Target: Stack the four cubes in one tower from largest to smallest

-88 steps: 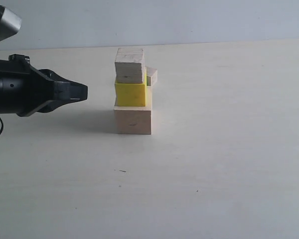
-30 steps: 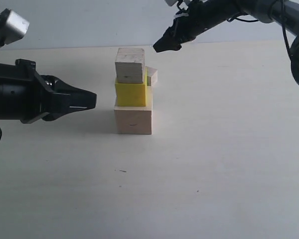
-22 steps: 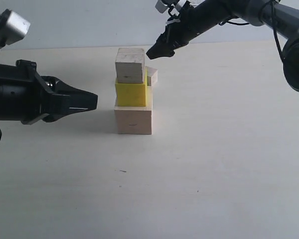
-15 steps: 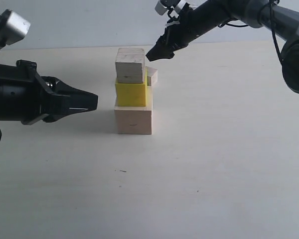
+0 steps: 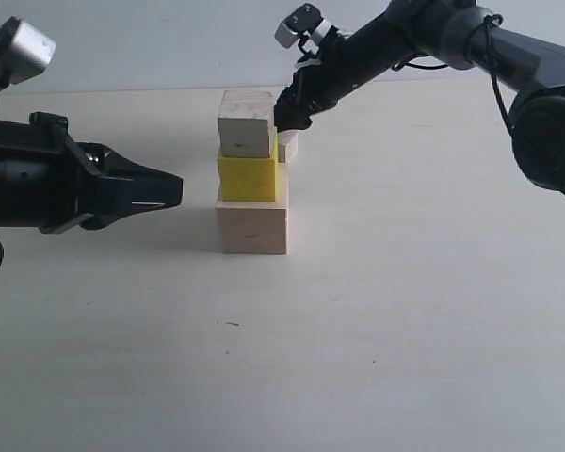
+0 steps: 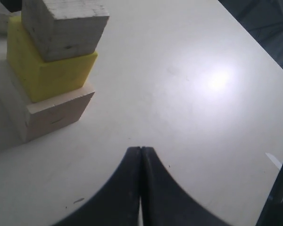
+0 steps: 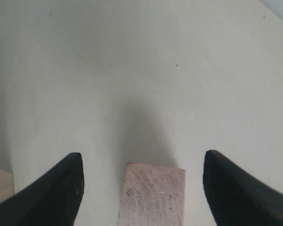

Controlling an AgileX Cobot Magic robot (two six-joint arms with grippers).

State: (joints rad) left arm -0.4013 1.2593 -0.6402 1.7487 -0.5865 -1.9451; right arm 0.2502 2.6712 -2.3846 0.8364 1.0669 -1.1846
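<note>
At far left, the left gripper [image 5: 176, 191]: black, lying level, pointing right toward the stack. Jaws pressed tip to tip, nothing between them. Tips at the height of the yellow cube [image 5: 247, 179], clear of it, with a stretch of bare table [image 5: 424, 301] in between.

In the middle, a partial tower of three. At the bottom, the large pale cube [image 5: 252, 229], flat on the table. On that, the yellow cube, sitting toward the left edge of the big one in the exterior view. On top again, the medium pale cube [image 5: 246, 124], turned slightly against the yellow one below.

Just right of the stack and behind it, the small pale cube [image 5: 288, 144], down on the table, partly hidden by the yellow cube, not yet on the tower.

Over it, the right gripper [image 7: 142, 157], reaching in from the upper right and tilted downward. Jaws spread wide, one finger to each side of the small pale cube, a clear gap on both sides in the right wrist view, nothing held. In the exterior view, tips close beside the medium pale cube's right face; touching or not, impossible to tell.
</note>
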